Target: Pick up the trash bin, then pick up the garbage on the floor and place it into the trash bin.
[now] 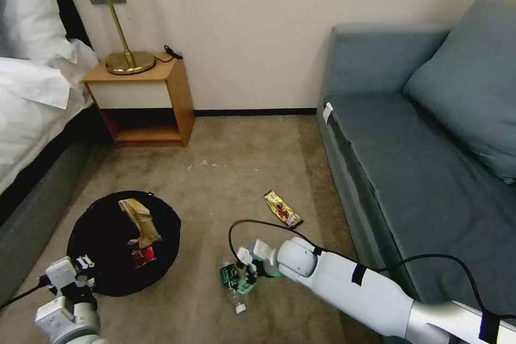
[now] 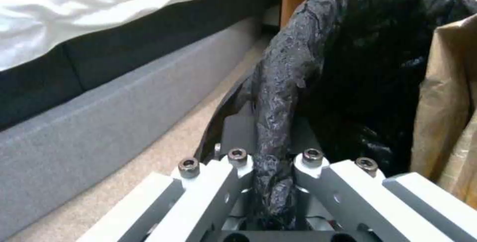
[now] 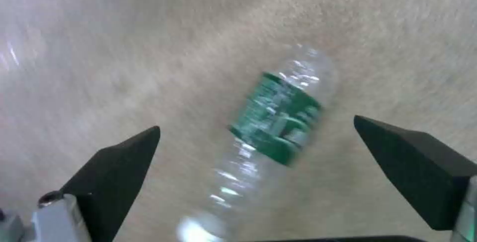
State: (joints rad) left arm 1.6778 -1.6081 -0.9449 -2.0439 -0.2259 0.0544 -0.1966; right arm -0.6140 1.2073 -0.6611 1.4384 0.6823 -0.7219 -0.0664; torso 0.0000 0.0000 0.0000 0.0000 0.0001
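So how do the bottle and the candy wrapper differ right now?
The bottle is clear with a green label and lies under the open right gripper, between its fingers; the candy wrapper is flat, yellow-brown, and lies farther off near the sofa with no gripper over it. Both lie on the carpet, outside the trash bin, whose rim the left gripper holds.

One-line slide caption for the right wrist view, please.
Right tool open above the carpet, its fingers on either side of a clear bottle with a green label.
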